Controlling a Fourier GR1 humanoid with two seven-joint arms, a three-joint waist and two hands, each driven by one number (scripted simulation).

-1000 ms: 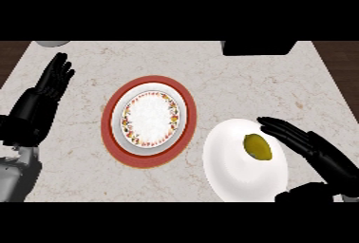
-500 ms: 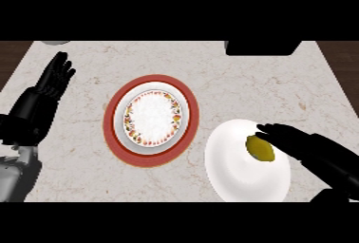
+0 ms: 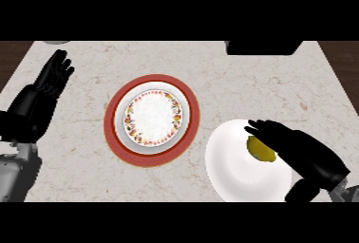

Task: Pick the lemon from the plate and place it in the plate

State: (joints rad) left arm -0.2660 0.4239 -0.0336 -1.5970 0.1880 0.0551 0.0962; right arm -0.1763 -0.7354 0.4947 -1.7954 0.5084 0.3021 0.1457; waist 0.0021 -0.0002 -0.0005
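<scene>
A yellow-green lemon [image 3: 259, 151] lies on a plain white plate [image 3: 238, 175] at the lower right of the counter. My right hand [image 3: 301, 149] covers the lemon's right side, and its fingers [image 3: 261, 127] stretch out over the top of the fruit. Most of the lemon shows, and it rests on the plate. A second plate [image 3: 153, 118], white with a floral rim and a broad red border, lies at the counter's middle with nothing on it. My left hand [image 3: 49, 83] rests open at the left edge, fingers up.
A dark box-like object [image 3: 263, 46] stands at the counter's back edge on the right. A grey object [image 3: 57, 42] peeks in at the back left corner. Marble counter top [image 3: 245, 85] shows between the two plates and behind them.
My right hand has slid left from beside the lemon onto it, and its fingers are still stretched out. The lemon, both plates and my left hand have stayed put.
</scene>
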